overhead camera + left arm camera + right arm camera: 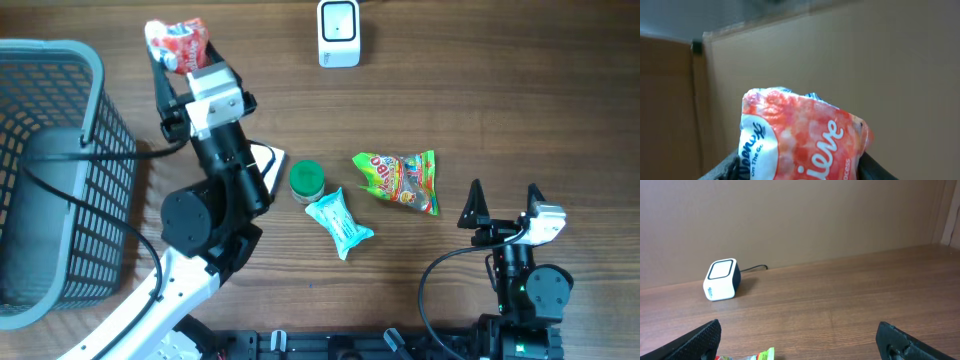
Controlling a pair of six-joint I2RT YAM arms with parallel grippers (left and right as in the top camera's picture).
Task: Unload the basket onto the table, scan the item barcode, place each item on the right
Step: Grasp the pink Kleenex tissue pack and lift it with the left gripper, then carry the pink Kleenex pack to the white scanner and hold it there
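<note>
A red and white tissue pack (pixel 180 43) is held up at the back left, with my left gripper (pixel 176 62) shut on it. In the left wrist view the pack (pixel 800 140) fills the lower middle between the dark fingers (pixel 722 170). The white scanner (pixel 338 32) stands at the back centre, to the right of the pack; the scanner (pixel 721 279) also shows in the right wrist view. No barcode is visible. My right gripper (pixel 503 205) rests open at the front right, its fingertips (pixel 702 337) wide apart over bare wood.
A grey mesh basket (pixel 92 120) stands at the left edge. On the table's middle lie a green-lidded jar (pixel 306 179), a light blue packet (pixel 340 222) and a green candy bag (pixel 400 180). A cardboard wall (pixel 890 75) rises behind.
</note>
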